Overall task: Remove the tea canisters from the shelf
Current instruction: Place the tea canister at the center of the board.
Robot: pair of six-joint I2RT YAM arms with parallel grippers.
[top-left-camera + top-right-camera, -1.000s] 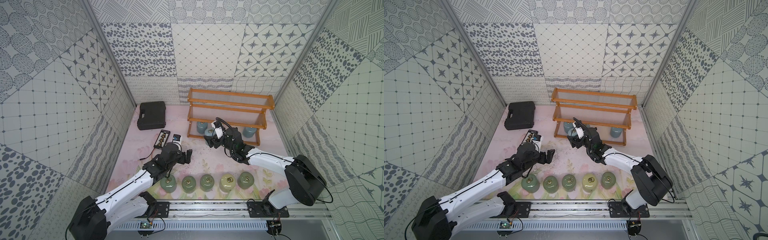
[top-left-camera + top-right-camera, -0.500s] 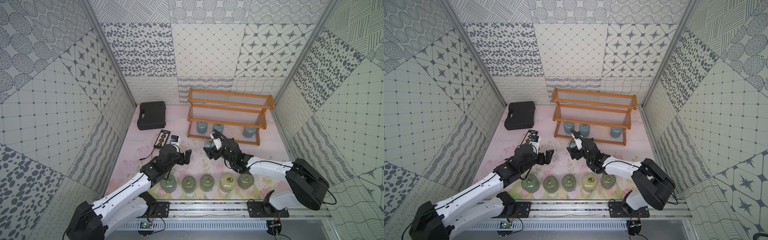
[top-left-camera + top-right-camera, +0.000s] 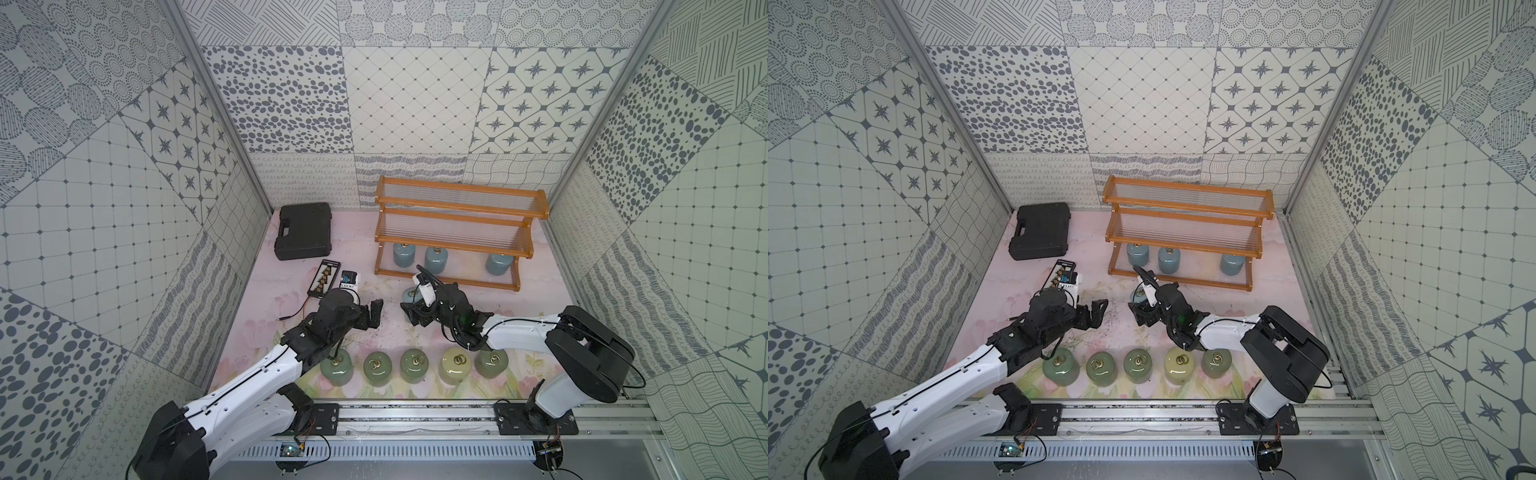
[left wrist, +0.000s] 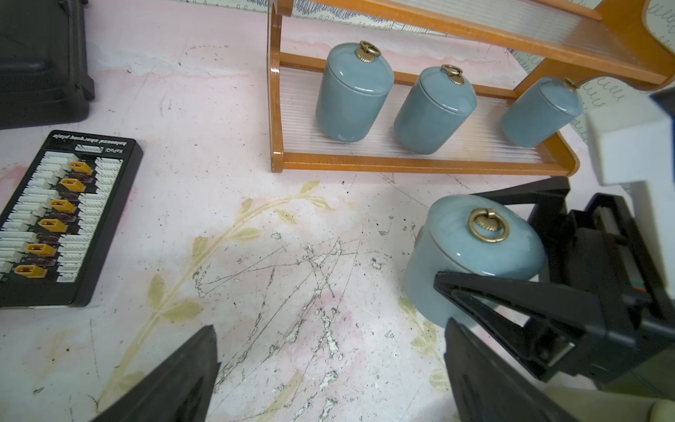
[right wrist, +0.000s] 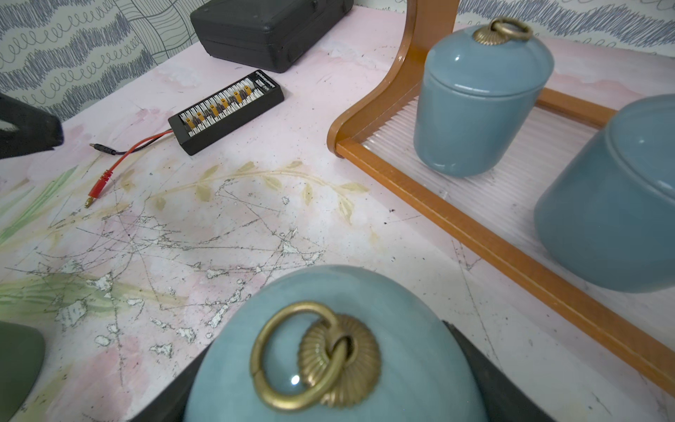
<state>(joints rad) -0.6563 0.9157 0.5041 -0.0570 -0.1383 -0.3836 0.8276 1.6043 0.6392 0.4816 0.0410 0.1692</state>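
In both top views the shelf [image 3: 446, 277] stands at the back wall, with three pale blue canisters [image 3: 434, 259] upright on its lowest tier. Just in front of that tier, toward the end nearest the black case [image 3: 305, 237], the right gripper [image 3: 409, 309] has its jaws clasped on either side of a fourth blue canister [image 3: 408, 295], which is clear of the shelf. The left gripper [image 3: 374, 316] hangs a little farther from the shelf, its jaws spread wide around nothing. Well away from the shelf stands a row of five canisters [image 3: 414, 365], four green and one cream.

From the left wrist, the fourth blue canister sits upright between the right gripper's black fingers [image 4: 511, 296], one on each side of its body. The shelf's front rail is just behind it. Whether its base touches the table I cannot tell.

From the right wrist, the gripped canister's lid and brass ring [image 5: 259, 360] fill the foreground. The shelf's end post is just beyond it, and a charging board [image 5: 226, 109] lies in front of the black case, to the left of the shelf.
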